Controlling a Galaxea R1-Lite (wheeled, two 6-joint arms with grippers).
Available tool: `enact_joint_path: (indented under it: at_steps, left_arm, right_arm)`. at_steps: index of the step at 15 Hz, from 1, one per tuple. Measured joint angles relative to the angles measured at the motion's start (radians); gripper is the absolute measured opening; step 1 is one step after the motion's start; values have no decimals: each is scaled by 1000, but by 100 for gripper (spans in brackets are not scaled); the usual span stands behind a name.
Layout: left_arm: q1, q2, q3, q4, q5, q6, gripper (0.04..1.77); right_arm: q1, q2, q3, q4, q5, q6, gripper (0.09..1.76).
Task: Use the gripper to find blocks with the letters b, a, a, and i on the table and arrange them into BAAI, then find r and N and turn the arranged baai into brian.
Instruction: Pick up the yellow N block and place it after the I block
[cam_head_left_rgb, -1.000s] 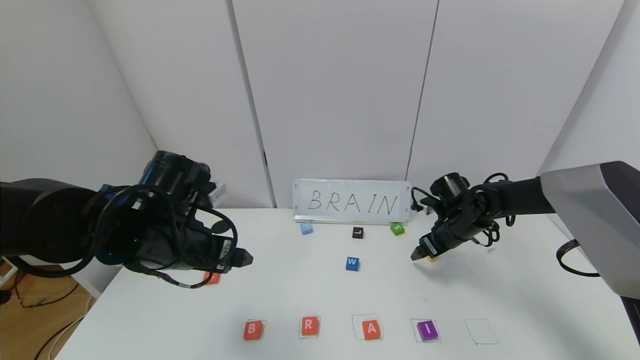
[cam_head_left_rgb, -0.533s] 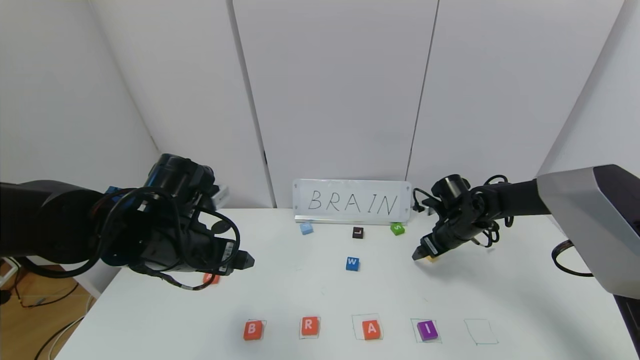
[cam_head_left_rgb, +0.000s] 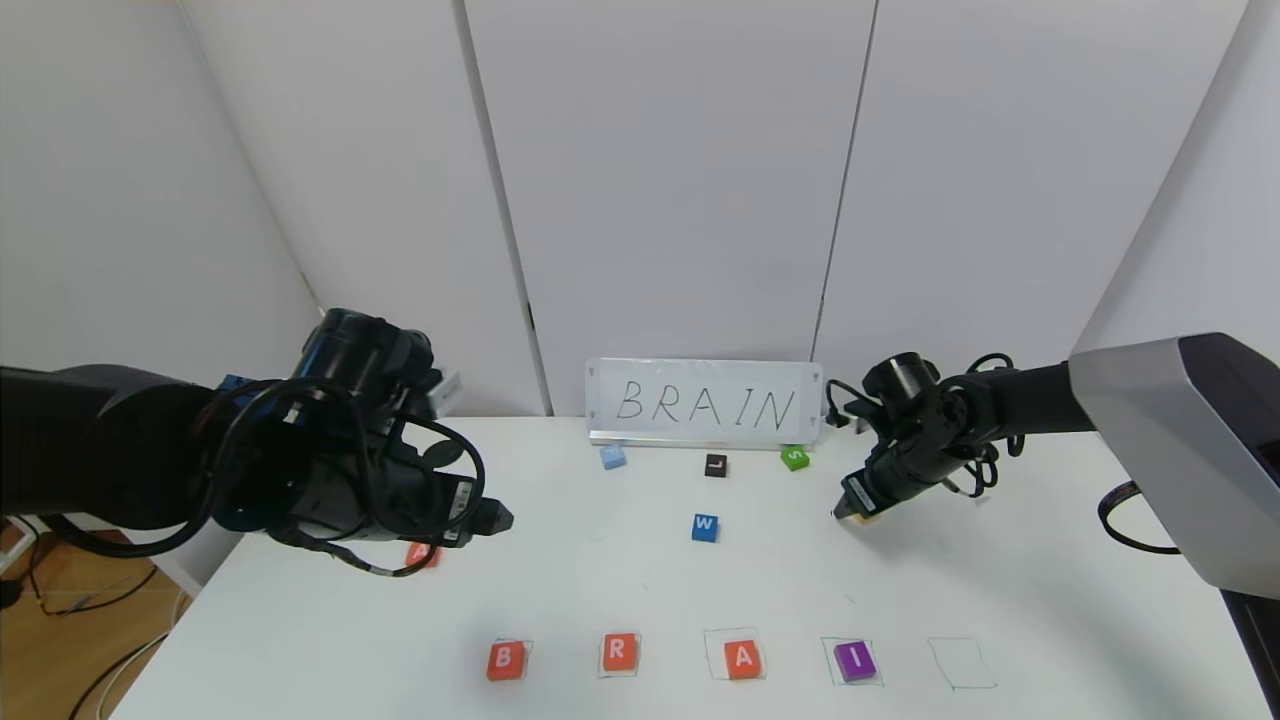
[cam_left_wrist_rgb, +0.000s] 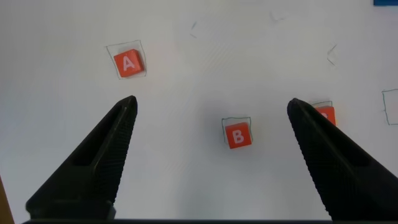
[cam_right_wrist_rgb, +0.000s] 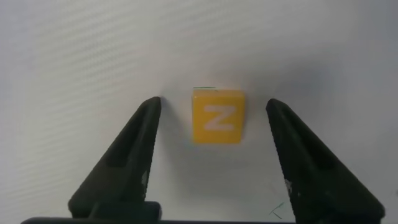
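compared with a second ago, the right gripper (cam_head_left_rgb: 846, 514) is seen lower and closer to the white rectangular tabletop (cam_head_left_rgb: 640, 590), and its jaws are narrowed from their widest stand. in the right wrist view the small flat yellow square tile with a white letter n (cam_right_wrist_rgb: 217, 116) is framed between the two black fingers (cam_right_wrist_rgb: 127, 155), with a gap left on each side, so the jaws are open around it and nothing is gripped yet. this is judged to be the closing step of the pick of the last letter.

the yellow tile is seen lying flat on the tabletop, on the right side, well behind the front row; in the head view it is almost hidden under the right gripper. its top face is glossy and its edges are rounded.

in the front row the orange-red b tile (cam_head_left_rgb: 505, 659), the orange-red r tile (cam_head_left_rgb: 617, 652), an orange-red a tile (cam_head_left_rgb: 743, 658) and the purple i tile (cam_head_left_rgb: 854, 660) are set in pen-drawn squares, and the fifth square (cam_head_left_rgb: 962, 663) is bare, so only the n is judged to be missing.

the left gripper (cam_left_wrist_rgb: 211, 155) is held above the left of the tabletop, jaws wide apart and holding nothing, almost unmoved. a second orange-red a tile (cam_head_left_rgb: 424, 552) is left beneath it.
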Motion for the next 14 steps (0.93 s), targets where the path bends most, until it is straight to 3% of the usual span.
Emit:
enact_joint_path:
  at_steps: [4, 5, 14]
  left_arm:
    - [0, 2, 5, -8, 1, 8, 172]
    - [0, 2, 6, -8, 1, 8, 172]
    - [0, 7, 6, -9, 1, 8, 172]
  right_arm:
    - [0, 0, 0, 2, 0, 0, 77]
    - [0, 0, 0, 2, 0, 0, 53]
    - [-1, -21, 6, 36, 0, -2, 53]
